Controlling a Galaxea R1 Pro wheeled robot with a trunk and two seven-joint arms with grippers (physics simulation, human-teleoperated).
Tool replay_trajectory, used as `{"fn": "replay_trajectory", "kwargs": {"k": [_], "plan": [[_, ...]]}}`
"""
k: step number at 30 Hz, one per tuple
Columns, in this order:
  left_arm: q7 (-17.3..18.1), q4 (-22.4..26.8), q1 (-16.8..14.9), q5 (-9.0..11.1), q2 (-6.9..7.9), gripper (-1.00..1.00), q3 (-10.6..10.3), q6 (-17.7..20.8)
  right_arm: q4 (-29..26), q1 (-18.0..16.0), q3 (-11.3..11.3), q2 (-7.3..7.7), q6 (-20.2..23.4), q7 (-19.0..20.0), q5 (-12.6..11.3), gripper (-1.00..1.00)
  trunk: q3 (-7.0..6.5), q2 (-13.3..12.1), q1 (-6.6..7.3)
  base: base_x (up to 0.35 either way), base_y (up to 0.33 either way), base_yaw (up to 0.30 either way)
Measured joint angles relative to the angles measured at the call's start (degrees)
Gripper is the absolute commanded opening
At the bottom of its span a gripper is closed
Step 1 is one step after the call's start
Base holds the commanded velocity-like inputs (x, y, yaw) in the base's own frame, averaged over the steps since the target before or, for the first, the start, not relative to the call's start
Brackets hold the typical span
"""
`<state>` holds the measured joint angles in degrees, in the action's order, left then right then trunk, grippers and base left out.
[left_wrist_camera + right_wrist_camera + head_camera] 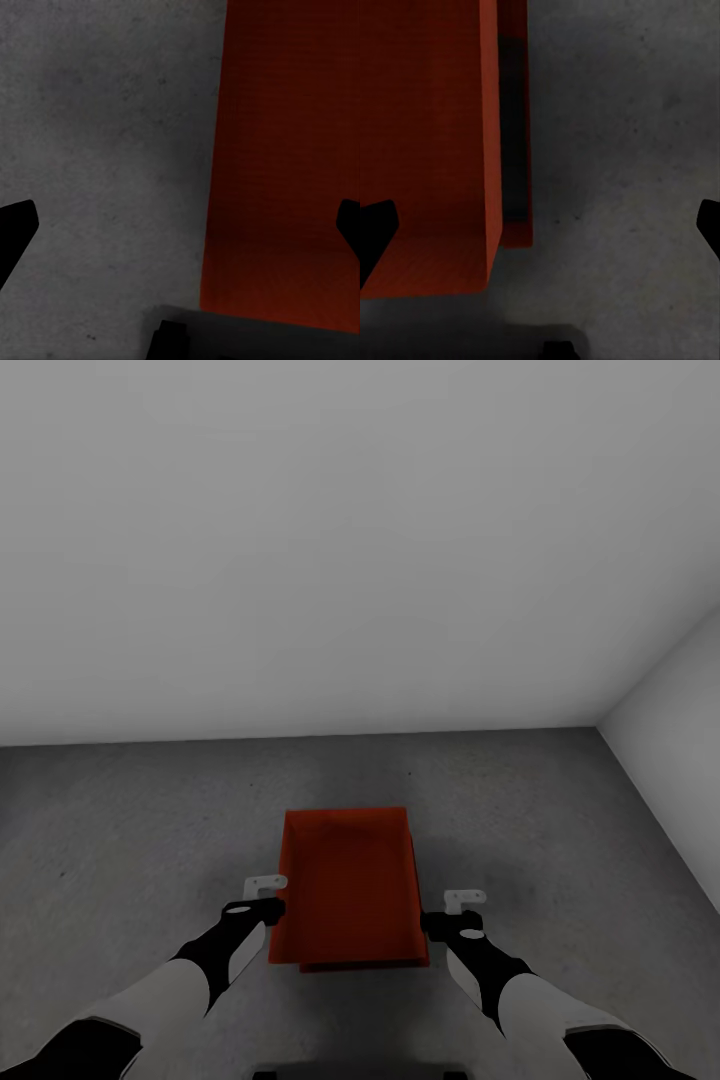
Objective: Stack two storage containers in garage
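Left gripper (266,895): open and holding nothing — its dark fingertips (16,225) stand wide apart in the left wrist view, one over bare concrete, the other over orange-red plastic.
Right gripper (463,911): also spread open and empty, just beside the bin stack's right wall, with speckled concrete under most of its span.
Between the grippers: the orange-red, thin-walled, open-topped rectangular storage container (348,885) sits in the gap between both arms, its long axis running away from the robot.
Second container: the right wrist view shows a lower orange-red rim (516,150) peeking out beside the upper bin's wall, and the head view shows a second edge along the near end — so I judge one bin rests on top of the other, slightly offset.
Under the stack: the dark grey, matt, speckled concrete floor (560,830), which marks this room as the garage.
Beyond the stack: plain pale grey walls (350,540) meeting at a corner ahead and to the right of the right gripper.
Why placed so: the grippers flank the stack on either side, as a two-handed carry by the long walls would leave them once let go.
Task progress: stacking looks done; what seems left is drawing both arms clear without nudging the upper bin.
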<state>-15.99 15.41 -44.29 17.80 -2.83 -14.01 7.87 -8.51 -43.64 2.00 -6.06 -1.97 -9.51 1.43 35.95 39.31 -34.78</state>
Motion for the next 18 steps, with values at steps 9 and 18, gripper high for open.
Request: {"fn": "replay_trajectory", "kwargs": {"k": [9, 18], "plan": [[0.0, -0.1, 0.0, 0.1, -0.1, 1.0, 0.1, 0.3, 0.0, 0.0, 0.0, 0.0, 0.1, 0.0, 0.0, 1.0, 0.0, 0.0, -0.03, -0.264, 0.0, 0.0], [0.0, -0.2, 0.0, 0.1, -0.14, 1.0, 0.1, 0.5, 0.0, 0.0, 0.0, 0.0, 0.1, 0.1, 0.0, 1.0, 0.0, 0.0, -0.04, -0.34, 0.0, 0.0]]}}
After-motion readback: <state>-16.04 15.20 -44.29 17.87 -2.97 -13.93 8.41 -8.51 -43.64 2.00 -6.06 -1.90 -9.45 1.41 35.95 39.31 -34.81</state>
